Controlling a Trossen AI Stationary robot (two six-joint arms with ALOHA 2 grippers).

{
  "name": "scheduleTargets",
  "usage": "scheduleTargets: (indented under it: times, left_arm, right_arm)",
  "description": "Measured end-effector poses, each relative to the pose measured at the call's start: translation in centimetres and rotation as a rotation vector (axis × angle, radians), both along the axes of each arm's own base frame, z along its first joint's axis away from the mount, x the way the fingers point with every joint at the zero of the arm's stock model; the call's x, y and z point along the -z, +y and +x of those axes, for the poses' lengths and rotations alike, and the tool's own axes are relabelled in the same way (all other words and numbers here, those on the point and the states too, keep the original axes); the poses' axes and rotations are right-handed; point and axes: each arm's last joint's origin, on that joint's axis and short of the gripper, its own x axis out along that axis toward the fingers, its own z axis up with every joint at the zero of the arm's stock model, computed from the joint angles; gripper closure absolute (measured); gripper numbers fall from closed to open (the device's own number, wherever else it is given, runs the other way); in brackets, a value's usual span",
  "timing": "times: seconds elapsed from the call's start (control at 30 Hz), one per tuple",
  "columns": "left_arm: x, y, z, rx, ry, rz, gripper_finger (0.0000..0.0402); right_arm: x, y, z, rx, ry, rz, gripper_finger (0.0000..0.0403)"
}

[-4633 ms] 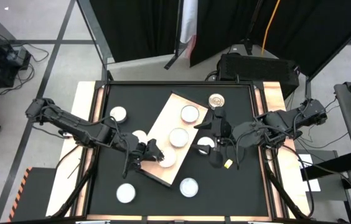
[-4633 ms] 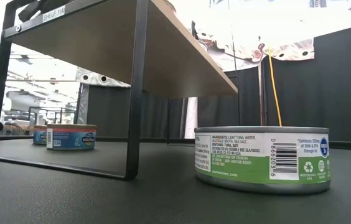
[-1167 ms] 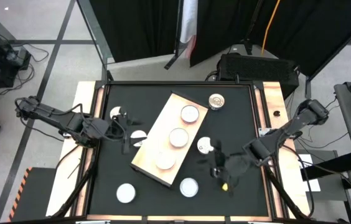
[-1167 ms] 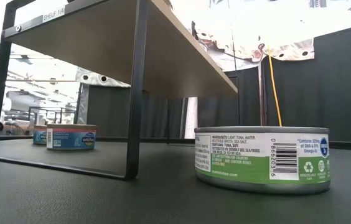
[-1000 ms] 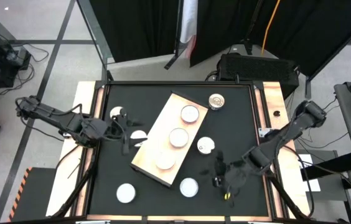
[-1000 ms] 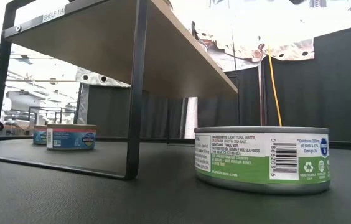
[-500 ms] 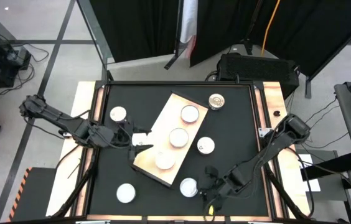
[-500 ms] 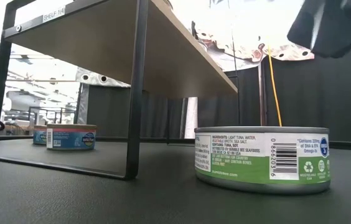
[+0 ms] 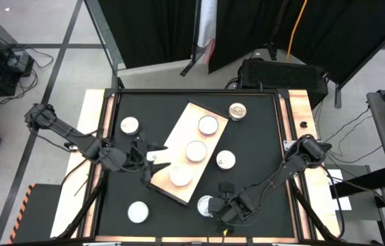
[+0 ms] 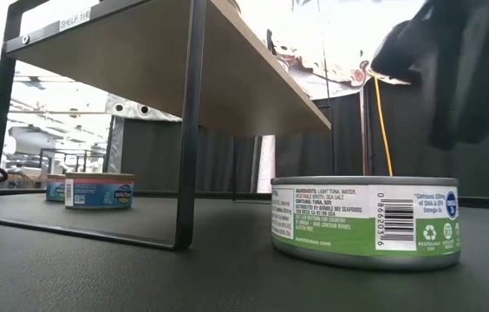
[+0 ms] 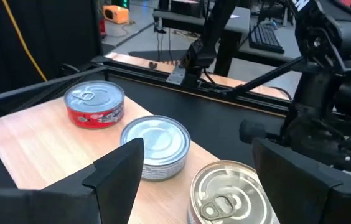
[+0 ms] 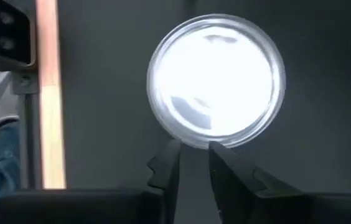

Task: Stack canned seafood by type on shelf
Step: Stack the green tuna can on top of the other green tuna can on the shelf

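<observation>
Fingers of left gripper [image 11: 194, 165] spread wide, empty, hovering at near end of shelf [image 9: 172, 158]. Fingers of right gripper [image 12: 193, 163] drawn nearly together, gripping nothing, tips just short of a lone tin [image 12: 216, 81] on the table [image 9: 261, 130].

On the shelf: three flat round tins in a row — red-labelled tin [image 11: 94, 104], plain ribbed silver tin [image 11: 155, 147], pull-tab tin [image 11: 228, 193]. Pale smooth wood top on black metal legs.

On the matte black table: tin beside the shelf [image 9: 226, 160], gold-topped tin [image 9: 237, 111] near far edge, two more at left [image 9: 130, 125] [image 9: 138, 212]. Green-labelled tin [image 10: 366, 222] close in low view.
</observation>
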Motion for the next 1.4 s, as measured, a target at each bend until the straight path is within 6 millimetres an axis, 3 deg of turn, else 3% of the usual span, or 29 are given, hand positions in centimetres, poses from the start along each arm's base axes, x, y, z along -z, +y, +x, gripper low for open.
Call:
scheduleTargets:
  times: [0.6,1.07,1.4]
  left_arm:
    - [0.0,-1.5,-0.8,0.033,-0.004,0.021,0.0112]
    - [0.0,-1.6,-0.9,0.044,0.001,0.049,0.0256]
    - [0.0,-1.6,-0.9,0.044,0.001,0.049,0.0288]
  right_arm:
    - [0.1,-0.2,0.2,0.012,0.002,0.006,0.0402]
    - [0.9,0.3,0.2,0.021,0.005,0.008,0.0403]
    - [1.1,0.3,0.1,0.024,0.023,-0.003,0.0403]
